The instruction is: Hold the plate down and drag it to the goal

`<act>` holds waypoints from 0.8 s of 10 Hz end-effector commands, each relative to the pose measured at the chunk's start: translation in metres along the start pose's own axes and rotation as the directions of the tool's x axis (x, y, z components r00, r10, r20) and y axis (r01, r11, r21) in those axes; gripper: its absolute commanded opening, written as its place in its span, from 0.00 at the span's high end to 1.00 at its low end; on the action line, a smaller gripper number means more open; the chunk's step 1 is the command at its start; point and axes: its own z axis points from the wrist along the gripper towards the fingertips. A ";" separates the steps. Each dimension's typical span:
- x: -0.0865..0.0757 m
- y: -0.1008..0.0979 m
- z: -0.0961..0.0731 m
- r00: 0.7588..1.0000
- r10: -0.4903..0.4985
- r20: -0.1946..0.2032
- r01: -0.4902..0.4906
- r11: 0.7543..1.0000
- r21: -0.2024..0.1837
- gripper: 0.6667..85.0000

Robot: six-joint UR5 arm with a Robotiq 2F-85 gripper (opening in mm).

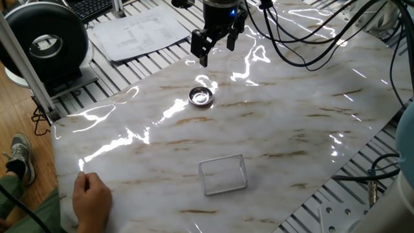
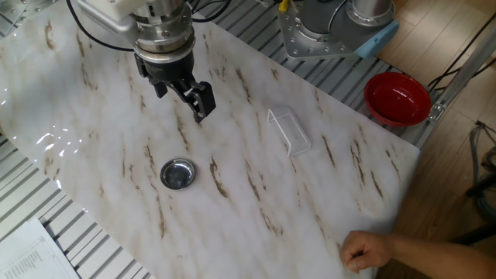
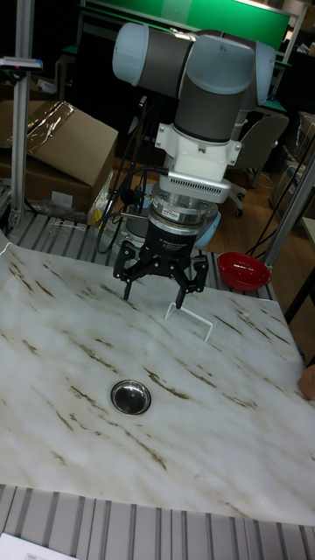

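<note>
Item 1, gripper (image 3: 153,296): we log jaws spread wide, nothing btwn them, hanging above the table (image 3: 249,420).
Item 2, plate (image 3: 130,396): flat on table, untouched; sits lower than the claw & toward the tall-view camera, not under it. Round, so no long axis to match.
Item 3, goal (image 1: 223,175): clear tray, well apart from plate.
Our judgement: claw must shift over plate, then descend.
</note>
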 end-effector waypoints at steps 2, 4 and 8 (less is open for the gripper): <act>-0.019 -0.002 0.000 0.985 -0.159 0.069 0.157 0.987 0.034 0.99; -0.020 -0.003 0.000 0.984 -0.163 0.072 0.161 0.986 0.036 0.99; -0.020 -0.004 0.000 0.984 -0.165 0.072 0.163 0.986 0.041 0.99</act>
